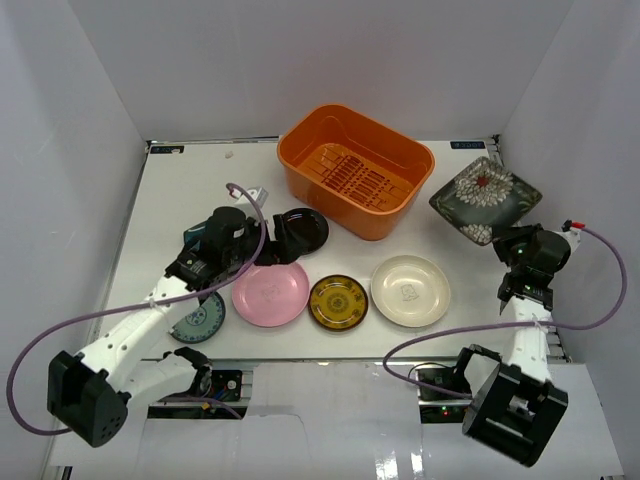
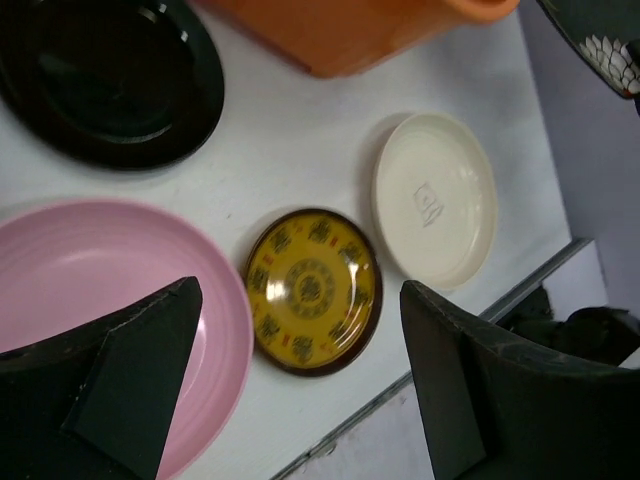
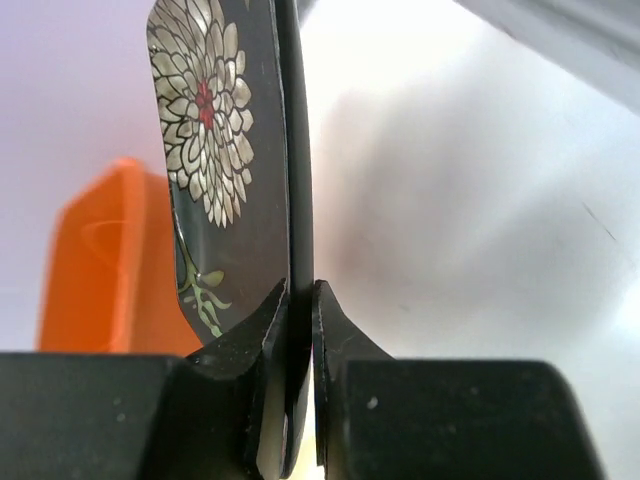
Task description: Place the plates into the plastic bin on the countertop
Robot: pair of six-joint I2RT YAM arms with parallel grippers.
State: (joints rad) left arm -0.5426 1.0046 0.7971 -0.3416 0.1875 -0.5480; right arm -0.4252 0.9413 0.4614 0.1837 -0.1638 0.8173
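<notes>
Right now my right gripper (image 3: 300, 300) is pressed together on the rim of the square dark floral ceramic plate (image 3: 215, 150), one finger above the edge and one below. I took it by the rim because a shallow dish offers nothing else to pinch. The plate stands out from my fingers towards the deep orange plastic bin (image 1: 330, 200), just right of the bin's right wall and tilted. Its far corner is clear of the white countertop (image 1: 200, 190). I judge this to be the lift step, with the move over the bin's rim to follow, and so thin a hold on one edge could let the plate swing or slip. My left gripper (image 2: 300, 300) is spread wide and holds nothing. It hovers in front of the bin's left end, above the round pink plate (image 1: 270, 293), perhaps ready to take that one in turn. The round glossy black plate (image 1: 305, 228) lies just in front of the bin. Further forward, the round yellow-brown patterned plate (image 1: 338, 302) and the round cream plate (image 1: 410, 290) sit in a row beside the pink one. The small blue-green patterned plate (image 1: 200, 320) shows partly under my left arm. The bin's slotted floor is bare, so no plate is in yet.
</notes>
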